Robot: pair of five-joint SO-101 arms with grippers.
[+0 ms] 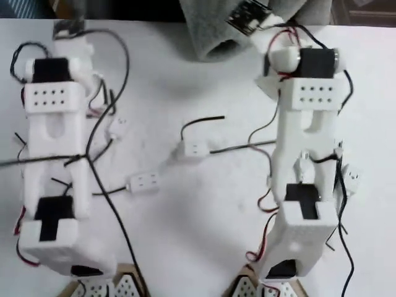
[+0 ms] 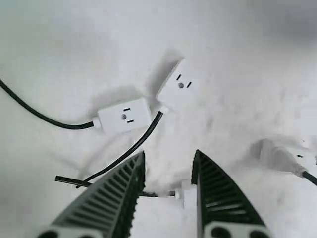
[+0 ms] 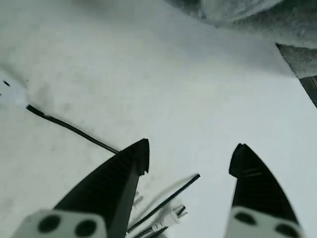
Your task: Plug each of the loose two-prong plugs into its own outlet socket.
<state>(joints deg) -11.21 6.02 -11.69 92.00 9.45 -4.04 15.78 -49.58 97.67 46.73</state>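
Two white outlet sockets lie on the white table, one (image 1: 143,182) (image 2: 124,115) on a black cord, the other (image 1: 195,149) (image 2: 179,85) just beyond it. A third socket (image 1: 353,178) sits beside the right arm (image 1: 306,154). A white two-prong plug (image 2: 285,157) on a black cord lies off to one side of my left gripper (image 2: 167,156), which is open above the table short of the two sockets. Another white outlet socket lies on the table in the gap between its fingers, ungripped. My right gripper (image 3: 192,153) is open over bare table, holding nothing.
Grey foam (image 1: 235,31) (image 3: 237,10) lies at the table's far edge. Loose black cords (image 1: 105,179) (image 3: 74,129) cross the table and drape over the left arm (image 1: 52,154). Small white connectors (image 3: 168,215) lie under the right gripper. Another white plug (image 1: 117,127) sits near the left arm.
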